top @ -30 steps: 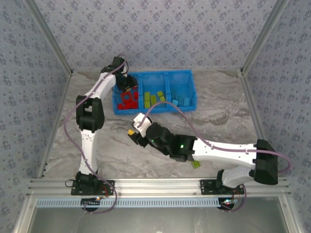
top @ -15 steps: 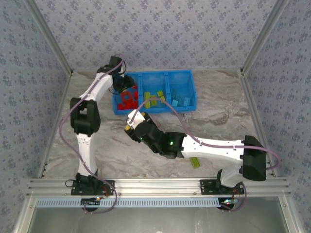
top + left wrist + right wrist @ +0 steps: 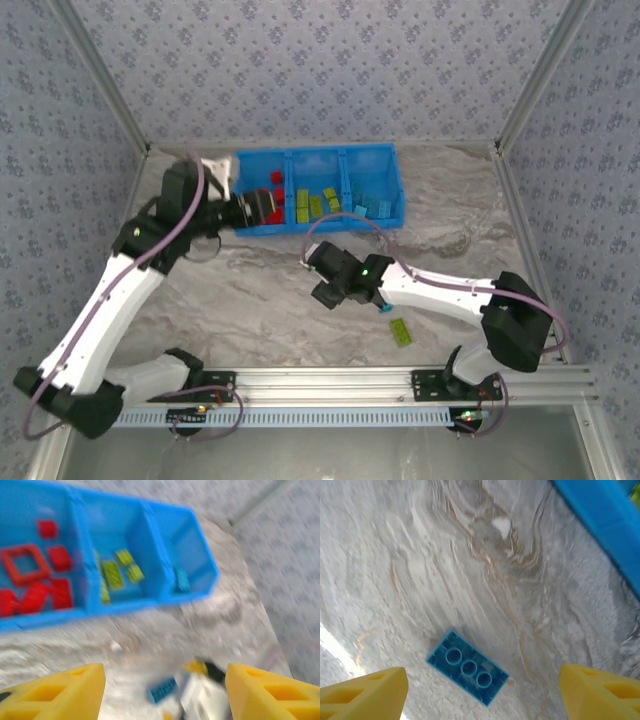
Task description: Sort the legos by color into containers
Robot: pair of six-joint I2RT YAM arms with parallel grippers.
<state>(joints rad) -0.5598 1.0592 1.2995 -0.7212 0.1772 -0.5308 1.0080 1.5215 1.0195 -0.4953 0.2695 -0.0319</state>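
The blue three-part container (image 3: 320, 222) stands at the back, with red legos (image 3: 277, 196) in its left compartment, lime green ones (image 3: 315, 204) in the middle and light blue ones (image 3: 370, 207) on the right. The blurred left wrist view shows it too (image 3: 150, 540), with a red square frame (image 3: 22, 565). My left gripper (image 3: 262, 208) (image 3: 164, 672) hangs open and empty at the bin's left front. My right gripper (image 3: 325, 292) (image 3: 482, 680) is open above a light blue lego (image 3: 467, 667) (image 3: 162, 690) lying studs-down on the table, apart from both fingers.
A lime green lego (image 3: 402, 332) lies on the marble table near the front, in front of my right arm. A light blue bit (image 3: 383, 307) peeks out at that arm's near edge. The bin's front wall (image 3: 600, 515) crosses the right wrist view's top right corner.
My left arm has swung up and left, bringing its gripper from the bin's back left to its left front. My right gripper has moved right. Both grippers stand wider apart.
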